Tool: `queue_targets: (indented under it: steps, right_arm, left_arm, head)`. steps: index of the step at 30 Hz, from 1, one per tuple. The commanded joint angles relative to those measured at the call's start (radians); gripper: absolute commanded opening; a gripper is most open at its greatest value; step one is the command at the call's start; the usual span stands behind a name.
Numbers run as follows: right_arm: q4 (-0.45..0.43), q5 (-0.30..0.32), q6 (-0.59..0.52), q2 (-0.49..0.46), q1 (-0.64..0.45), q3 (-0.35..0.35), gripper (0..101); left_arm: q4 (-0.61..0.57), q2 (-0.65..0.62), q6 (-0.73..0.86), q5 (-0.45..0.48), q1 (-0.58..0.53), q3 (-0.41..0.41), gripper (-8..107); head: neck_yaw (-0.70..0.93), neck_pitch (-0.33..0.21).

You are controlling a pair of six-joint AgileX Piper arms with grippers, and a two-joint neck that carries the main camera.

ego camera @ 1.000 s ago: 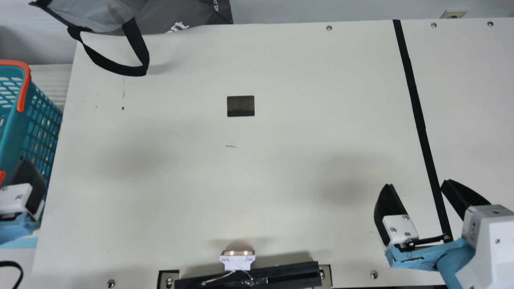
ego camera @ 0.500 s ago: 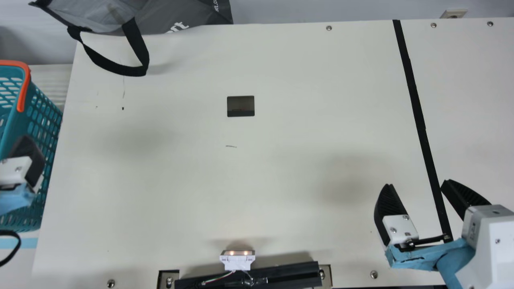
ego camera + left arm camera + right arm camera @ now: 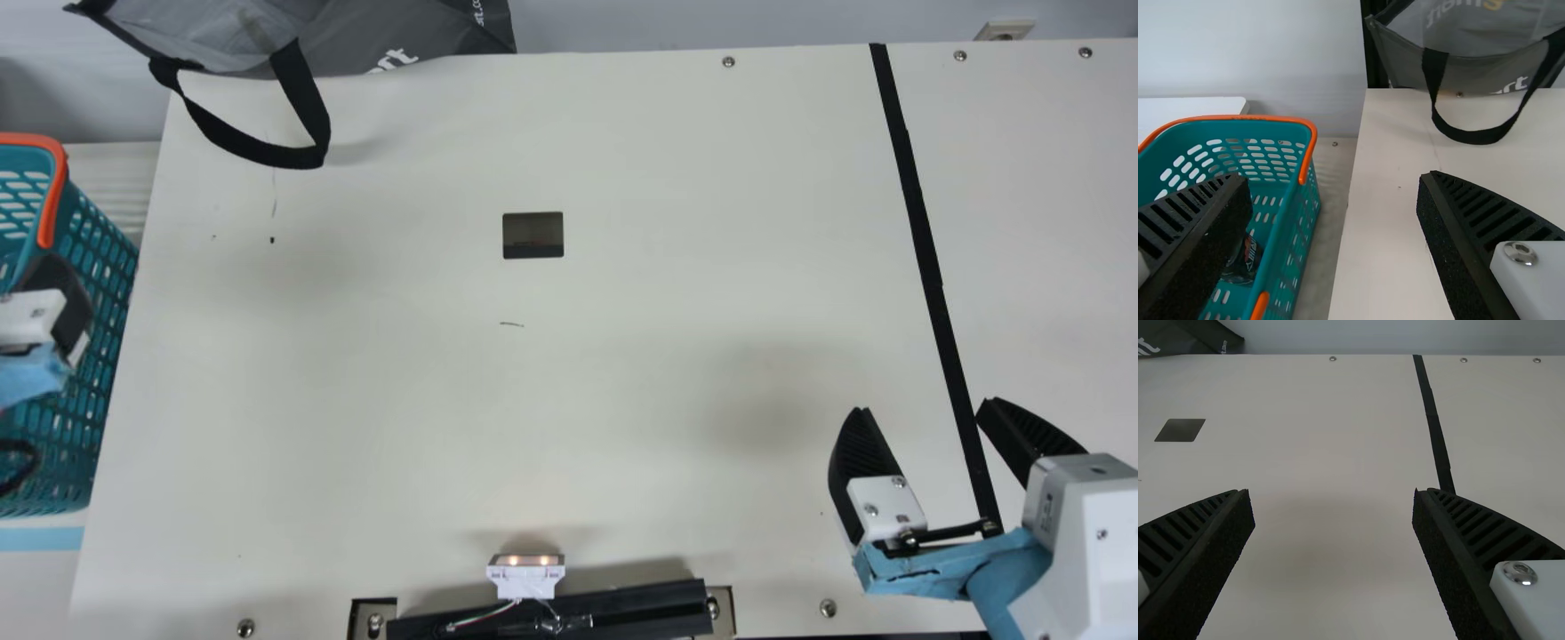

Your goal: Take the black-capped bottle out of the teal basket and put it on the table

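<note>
One left end effector (image 3: 1333,175), black and ribbed-fingered, is open and empty. Within the last second it has travelled from the near side toward the far side, along the left edge of the cream worktop (image 3: 533,400). It now hangs by the teal perforated plastic basket with orange handles (image 3: 93,302), which has itself stayed put, left of the worktop. For the task, that looks like lining up rather than grasping: a shift left over the basket's opening and a descent would still be needed.

Inside the basket, partly behind one finger, lies a dark glossy container with a printed label (image 3: 1248,259). It is probably the bottle, though I can't make out any black cap; the basket wall could get in the way of a low approach.

The right end effector (image 3: 923,405), also open and empty, hasn't moved from the worktop's near right.
</note>
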Motion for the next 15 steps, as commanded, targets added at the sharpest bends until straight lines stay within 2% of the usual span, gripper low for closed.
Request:
queue_targets:
  steps: [1,15]
  right_arm:
    - [0.0,0.0,0.0,0.0,0.0,0.0,91]
    - [0.0,0.0,0.0,0.0,0.0,0.0,91]
  left_arm:
    - [-0.006,0.016,0.01,-0.012,0.026,-0.007,107]
    - [-0.059,0.081,0.046,-0.078,0.171,-0.03,107]
  head:
    - [0.008,-0.004]
    - [0.008,-0.004]
